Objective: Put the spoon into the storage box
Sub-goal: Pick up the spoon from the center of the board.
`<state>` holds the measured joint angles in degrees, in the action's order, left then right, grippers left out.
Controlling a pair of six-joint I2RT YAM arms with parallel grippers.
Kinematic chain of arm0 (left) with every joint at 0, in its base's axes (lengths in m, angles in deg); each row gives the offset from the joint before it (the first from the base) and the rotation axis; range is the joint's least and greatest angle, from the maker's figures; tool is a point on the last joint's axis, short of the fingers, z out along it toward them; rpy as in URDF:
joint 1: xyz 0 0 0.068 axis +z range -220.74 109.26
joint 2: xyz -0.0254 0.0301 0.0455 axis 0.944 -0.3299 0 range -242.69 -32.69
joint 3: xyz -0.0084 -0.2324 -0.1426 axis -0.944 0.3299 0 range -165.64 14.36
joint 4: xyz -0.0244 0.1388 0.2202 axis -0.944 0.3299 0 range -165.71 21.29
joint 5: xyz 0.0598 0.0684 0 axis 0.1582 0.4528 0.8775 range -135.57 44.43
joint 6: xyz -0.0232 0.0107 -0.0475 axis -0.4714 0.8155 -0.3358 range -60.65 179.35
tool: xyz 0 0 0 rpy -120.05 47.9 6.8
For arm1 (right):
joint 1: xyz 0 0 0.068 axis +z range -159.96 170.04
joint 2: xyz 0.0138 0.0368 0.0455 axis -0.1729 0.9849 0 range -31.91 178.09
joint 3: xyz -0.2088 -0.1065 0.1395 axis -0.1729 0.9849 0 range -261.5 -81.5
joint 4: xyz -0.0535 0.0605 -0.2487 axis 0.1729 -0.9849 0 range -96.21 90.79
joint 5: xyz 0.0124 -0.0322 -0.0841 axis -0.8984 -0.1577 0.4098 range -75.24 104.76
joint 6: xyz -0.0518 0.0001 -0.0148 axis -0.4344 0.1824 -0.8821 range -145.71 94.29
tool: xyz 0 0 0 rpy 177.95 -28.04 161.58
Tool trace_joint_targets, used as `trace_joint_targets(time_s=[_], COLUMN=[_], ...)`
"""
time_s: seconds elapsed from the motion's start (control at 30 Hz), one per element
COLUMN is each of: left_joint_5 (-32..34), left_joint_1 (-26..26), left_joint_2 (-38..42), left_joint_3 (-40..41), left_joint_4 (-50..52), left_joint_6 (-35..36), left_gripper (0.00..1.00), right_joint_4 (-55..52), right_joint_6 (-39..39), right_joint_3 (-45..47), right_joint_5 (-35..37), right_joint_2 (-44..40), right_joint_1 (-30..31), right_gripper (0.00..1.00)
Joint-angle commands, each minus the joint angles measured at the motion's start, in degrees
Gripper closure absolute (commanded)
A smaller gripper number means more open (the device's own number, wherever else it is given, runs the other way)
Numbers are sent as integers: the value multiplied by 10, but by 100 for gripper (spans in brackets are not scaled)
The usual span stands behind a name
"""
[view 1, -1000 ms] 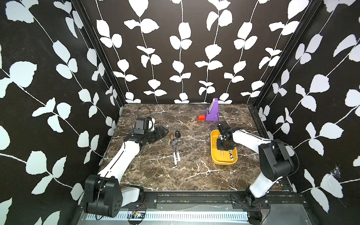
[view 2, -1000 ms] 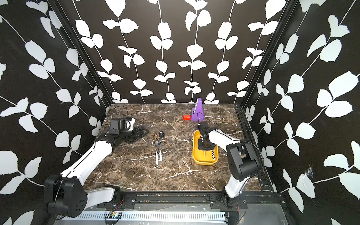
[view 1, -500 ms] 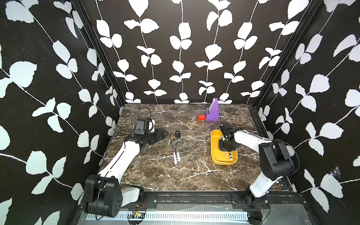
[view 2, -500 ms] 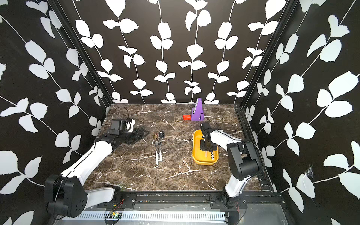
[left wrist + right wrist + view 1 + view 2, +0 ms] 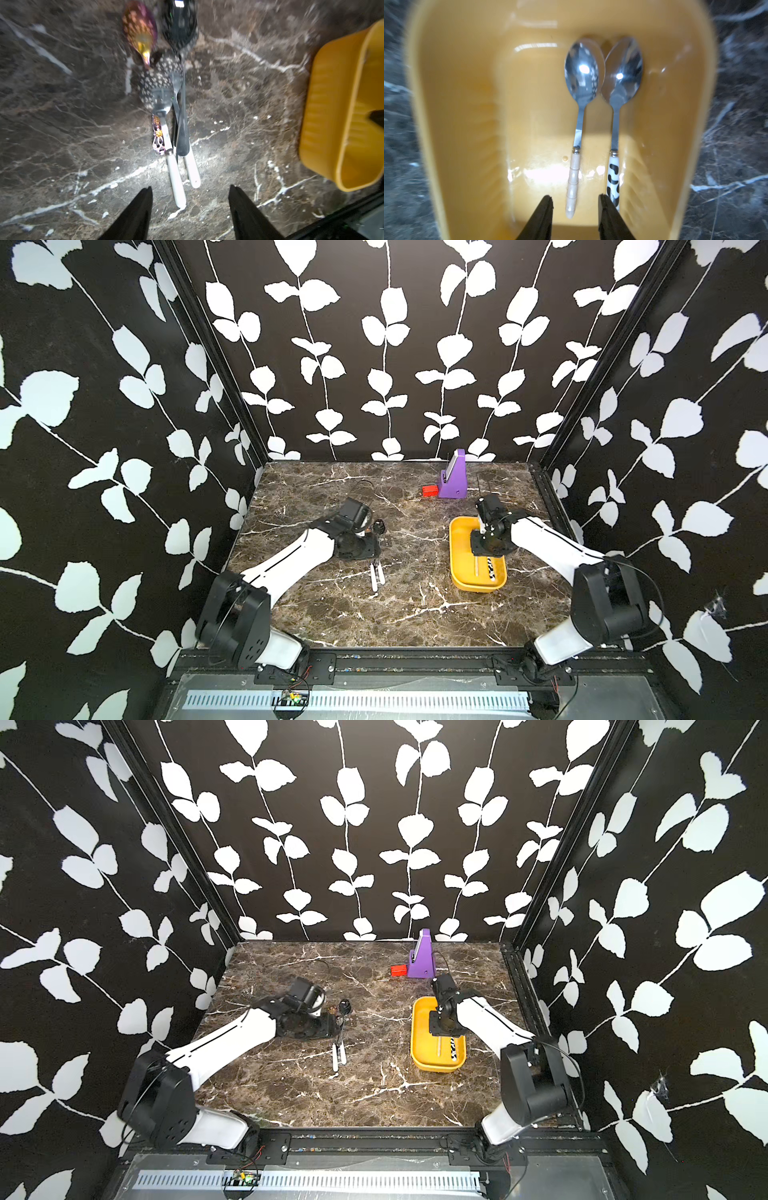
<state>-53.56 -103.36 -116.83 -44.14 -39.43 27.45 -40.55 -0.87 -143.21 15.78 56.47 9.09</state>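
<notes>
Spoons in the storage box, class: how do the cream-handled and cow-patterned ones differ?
Handle: cream-handled spoon plain, ribbed; cow-patterned spoon white with black patches. Placement: cream-handled spoon nearer the storage box's middle, cow-patterned spoon nearer a side wall. Both lie bowl-up.

A purple wedge-shaped stand (image 5: 453, 479) is seen upright near the back edge of the dark marbled desk (image 5: 415, 614), and a small red block (image 5: 430, 490) is set just beside it. The desk is enclosed on three sides by black walls (image 5: 374, 344) printed with white leaves.
</notes>
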Motion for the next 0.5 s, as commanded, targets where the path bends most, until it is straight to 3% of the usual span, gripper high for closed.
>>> trace_joint_targets(time_s=[0.0,0.47], left_joint_5=[40,68], left_joint_1=[-24,-38], left_joint_2=[-26,-95], left_joint_3=[-16,-23], left_joint_4=[24,60], left_joint_6=[-11,-7], left_gripper=[40,53], right_joint_4=[-9,-3], right_joint_6=[0,3], right_joint_3=[-20,-19], right_joint_5=[-6,-18], right_joint_2=[-17,-24], right_joint_1=[-2,-2], right_gripper=[61,60])
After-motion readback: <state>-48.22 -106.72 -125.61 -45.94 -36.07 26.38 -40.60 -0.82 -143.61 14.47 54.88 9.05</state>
